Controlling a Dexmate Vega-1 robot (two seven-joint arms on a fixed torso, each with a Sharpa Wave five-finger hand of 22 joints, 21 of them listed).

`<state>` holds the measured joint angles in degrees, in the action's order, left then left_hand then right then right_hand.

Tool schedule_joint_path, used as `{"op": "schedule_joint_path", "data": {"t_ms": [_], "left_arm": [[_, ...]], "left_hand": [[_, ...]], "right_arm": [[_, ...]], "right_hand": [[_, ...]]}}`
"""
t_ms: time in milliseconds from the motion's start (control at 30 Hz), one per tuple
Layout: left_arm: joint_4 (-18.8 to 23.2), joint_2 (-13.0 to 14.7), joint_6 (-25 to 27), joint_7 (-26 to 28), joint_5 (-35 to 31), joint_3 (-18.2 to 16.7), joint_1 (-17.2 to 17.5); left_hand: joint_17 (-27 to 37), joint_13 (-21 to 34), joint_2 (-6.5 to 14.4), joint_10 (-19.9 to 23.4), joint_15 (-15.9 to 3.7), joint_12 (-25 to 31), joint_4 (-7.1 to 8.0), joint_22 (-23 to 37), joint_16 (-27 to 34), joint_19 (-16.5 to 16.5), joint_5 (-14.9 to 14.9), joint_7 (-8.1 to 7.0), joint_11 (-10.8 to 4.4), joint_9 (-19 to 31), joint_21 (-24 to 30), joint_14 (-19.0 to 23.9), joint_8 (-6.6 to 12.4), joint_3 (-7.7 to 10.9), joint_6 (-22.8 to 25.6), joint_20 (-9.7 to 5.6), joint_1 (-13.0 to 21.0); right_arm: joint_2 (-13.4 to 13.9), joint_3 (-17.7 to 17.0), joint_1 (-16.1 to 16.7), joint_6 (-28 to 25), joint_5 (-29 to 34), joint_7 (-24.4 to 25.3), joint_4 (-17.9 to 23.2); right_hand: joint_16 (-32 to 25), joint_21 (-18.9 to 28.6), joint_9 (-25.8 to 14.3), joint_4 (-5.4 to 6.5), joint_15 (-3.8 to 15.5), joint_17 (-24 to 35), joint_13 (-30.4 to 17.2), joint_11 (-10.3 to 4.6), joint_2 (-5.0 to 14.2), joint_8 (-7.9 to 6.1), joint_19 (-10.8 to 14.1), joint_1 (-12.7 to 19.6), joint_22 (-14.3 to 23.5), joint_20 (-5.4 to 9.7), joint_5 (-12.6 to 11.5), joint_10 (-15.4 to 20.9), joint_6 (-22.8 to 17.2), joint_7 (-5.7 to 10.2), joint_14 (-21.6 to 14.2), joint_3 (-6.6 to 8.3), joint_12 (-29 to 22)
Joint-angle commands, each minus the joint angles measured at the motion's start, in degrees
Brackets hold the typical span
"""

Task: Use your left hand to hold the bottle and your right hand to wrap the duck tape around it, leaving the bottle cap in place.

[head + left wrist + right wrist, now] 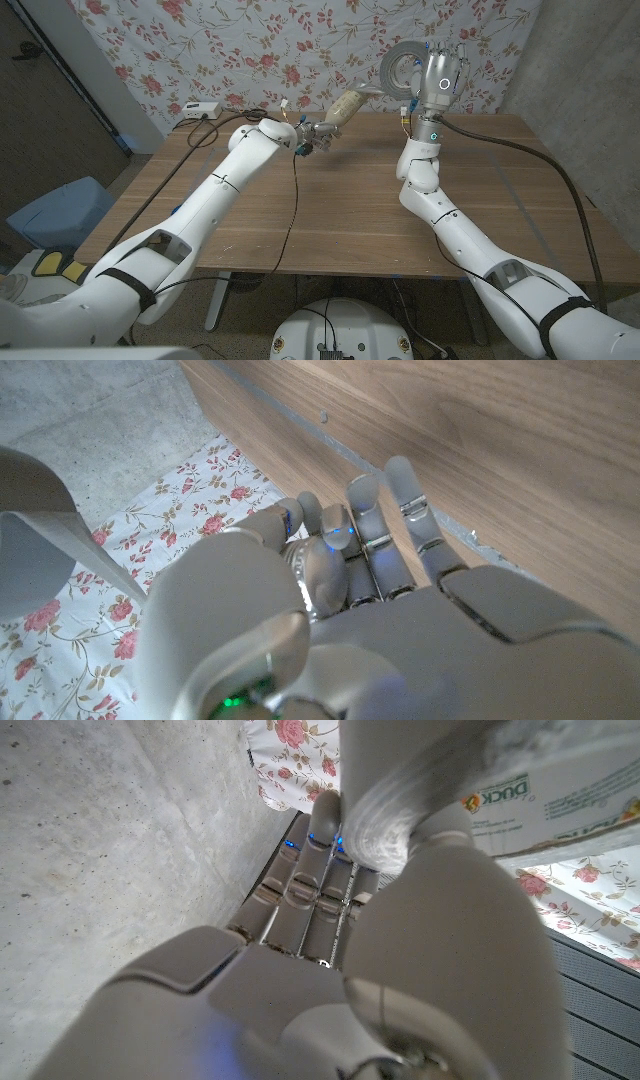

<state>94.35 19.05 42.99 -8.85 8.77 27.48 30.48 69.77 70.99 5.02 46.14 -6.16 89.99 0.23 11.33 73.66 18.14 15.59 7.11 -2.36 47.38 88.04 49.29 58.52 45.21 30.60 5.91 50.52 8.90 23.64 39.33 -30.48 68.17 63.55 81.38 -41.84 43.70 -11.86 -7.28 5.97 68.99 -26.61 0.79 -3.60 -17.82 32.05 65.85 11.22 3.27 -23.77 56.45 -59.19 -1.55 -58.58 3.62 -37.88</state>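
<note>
Where the roll of tape (520, 795) passes close to the right wrist camera, its inner liner carries the printed word "DUCK", with smaller lettering beneath it too blurred to read. From the head view the roll (403, 68) is a grey ring with an open centre, held up above the table's far right part by the right hand (437, 72), whose fingers are closed on it. A strip of tape runs from the roll to the top end of the bottle (345, 106), so the two are joined in mid-air. The bottle is a pale tan, tilted with its upper end toward the roll, and still looks mostly bare of tape; its cap cannot be made out. The left hand (313, 134) grips the bottle's lower end, fingers curled round it, above the far middle of the wooden table (330, 215). In the left wrist view the left hand's fingers (375, 530) are only partly curled. A black cable (293, 215) trails across the table below the left hand. A small white box (201, 111) sits at the table's far left corner. Behind hangs a floral cloth (250, 45), and a blue bin (55, 210) stands on the floor to the left.
</note>
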Motion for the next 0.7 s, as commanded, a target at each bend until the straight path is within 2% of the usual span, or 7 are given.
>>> {"op": "schedule_joint_path", "data": {"t_ms": [33, 400, 500, 700], "left_arm": [[-5.0, -4.2, 1.4, 3.2, 15.4, -7.5, 1.1], [-8.1, -5.1, -0.4, 4.6, 21.9, -8.8, 0.6], [-9.6, -5.4, -1.2, 3.8, 23.9, -9.5, 0.5], [-13.4, -5.3, -1.6, -1.2, 28.0, -9.7, -1.1]], "left_hand": [[0.2, 0.3, 6.5, 2.7, -0.29, 0.5, 3.98, 0.2, 1.1, 2.1, -0.9, 4.13, -1.61, 0.6, 1.0, 2.1, 0.30, 5.24, 2.8, -0.32, -1.7], [0.3, 0.4, 6.4, 3.5, -0.36, 0.4, 3.27, 0.3, 1.9, 2.5, -2.0, 4.14, -1.76, 0.6, 1.3, 3.0, 0.16, 5.85, 2.7, -0.63, -1.4], [0.3, 0.4, 6.4, 3.5, -0.48, 0.4, 3.19, 0.3, 1.9, 2.5, -2.2, 4.06, -1.74, 0.6, 1.2, 2.8, 0.08, 5.96, 2.7, -0.76, -1.4], [0.3, 0.4, 6.4, 3.5, -0.53, 0.3, 3.05, 0.2, 2.1, 2.6, -2.6, 4.19, -1.77, 0.4, 1.2, 2.7, -0.09, 6.16, 2.7, -0.80, -1.5]], "right_arm": [[-8.6, -11.1, 3.4, 9.0, 9.1, 0.4, -1.3], [-12.3, -15.5, 4.7, 12.7, 11.8, 0.4, -1.3], [-13.5, -16.7, 4.8, 13.8, 12.3, 0.4, -1.7], [-16.5, -20.0, 5.0, 16.4, 12.9, 0.4, -2.7]], "right_hand": [[0.3, 0.3, -0.4, 0.15, 6.62, 0.1, -3.1, -6.60, 8.47, -0.23, 0.4, 8.4, 0.1, 0.41, -0.5, 9.3, -8.3, 4.39, -3.5, 0.01, -0.3], [0.8, 0.8, -0.8, 0.20, 6.58, 0.0, -3.1, -6.67, 8.47, -0.19, 0.4, 8.3, 0.1, 0.29, -0.7, 9.4, -8.1, 4.24, -3.6, 0.03, 0.1], [0.9, 0.9, -0.9, 0.22, 6.58, 0.0, -3.1, -6.64, 8.49, -0.20, 0.6, 8.2, 0.0, 0.23, -0.7, 9.5, -8.0, 4.24, -3.7, 0.04, 0.1], [1.2, 1.1, -1.2, 0.24, 6.60, -0.2, -3.1, -6.58, 8.60, -0.18, 0.5, 8.2, 0.0, 0.16, -0.7, 9.4, -7.6, 4.19, -3.8, 0.12, 0.3]]}}
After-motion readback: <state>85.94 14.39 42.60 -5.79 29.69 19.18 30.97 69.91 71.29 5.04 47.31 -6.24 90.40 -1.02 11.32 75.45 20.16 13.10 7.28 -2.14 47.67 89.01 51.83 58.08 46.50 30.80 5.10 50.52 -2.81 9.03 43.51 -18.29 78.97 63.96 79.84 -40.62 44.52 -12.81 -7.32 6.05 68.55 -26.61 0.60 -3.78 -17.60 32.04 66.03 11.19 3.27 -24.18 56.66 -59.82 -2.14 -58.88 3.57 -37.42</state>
